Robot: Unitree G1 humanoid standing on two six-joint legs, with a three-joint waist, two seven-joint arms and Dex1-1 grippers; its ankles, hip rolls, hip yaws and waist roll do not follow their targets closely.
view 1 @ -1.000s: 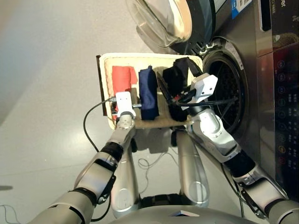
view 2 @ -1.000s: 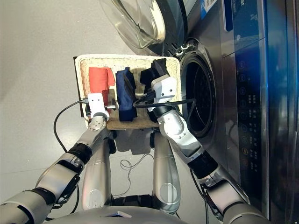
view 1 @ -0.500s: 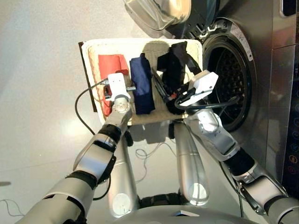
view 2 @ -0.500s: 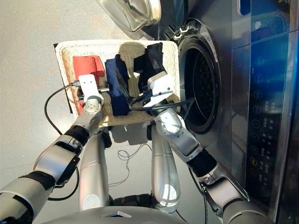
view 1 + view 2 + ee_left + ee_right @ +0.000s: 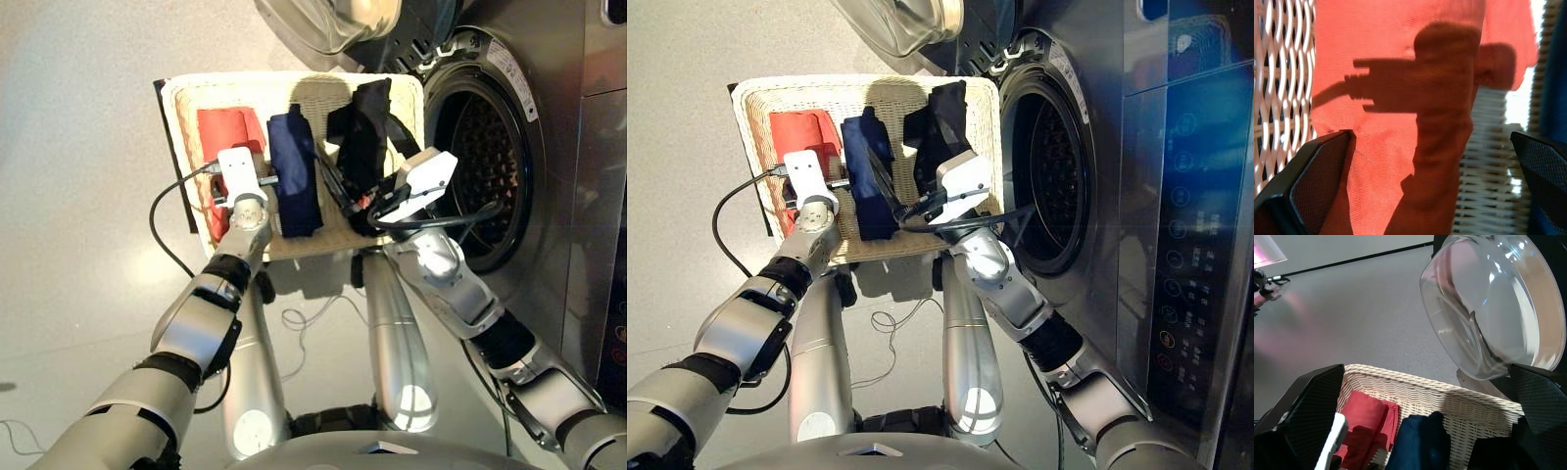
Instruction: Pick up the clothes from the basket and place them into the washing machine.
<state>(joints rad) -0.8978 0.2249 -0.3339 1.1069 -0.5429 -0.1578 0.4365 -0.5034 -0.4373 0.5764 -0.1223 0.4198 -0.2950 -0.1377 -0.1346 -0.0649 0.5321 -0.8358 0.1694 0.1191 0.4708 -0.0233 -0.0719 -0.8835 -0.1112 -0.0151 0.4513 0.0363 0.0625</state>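
grey floor (image 5: 88,147) all around, a black cable (image 5: 168,217) looping off the left wrist, more cable on the floor between the arms. cream-white woven basket (image 5: 186,90) sits on the floor just left of the washing machine (image 5: 573,147), its right edge close to the open drum (image 5: 485,162). the glass porthole door (image 5: 1488,308) is swung open and hangs over the basket's far right corner.

inside the basket, left to right: coral-red garment (image 5: 227,132), navy blue garment (image 5: 292,171), black garment (image 5: 364,137), lying side by side as narrow strips. black one is rumpled, its far end raised near the basket's far rim.

left tool (image 5: 1410,196) is low over the coral-red garment, fingers (image 5: 1317,176) spread wide, one on the red cloth, the other toward the navy piece; nothing gripped. its camera block hides the near part of the red garment from the head view.

right tool (image 5: 338,191) hovers at the near end of the black garment, fingers (image 5: 1308,411) apart, empty, the arm covering the black strip's near end.
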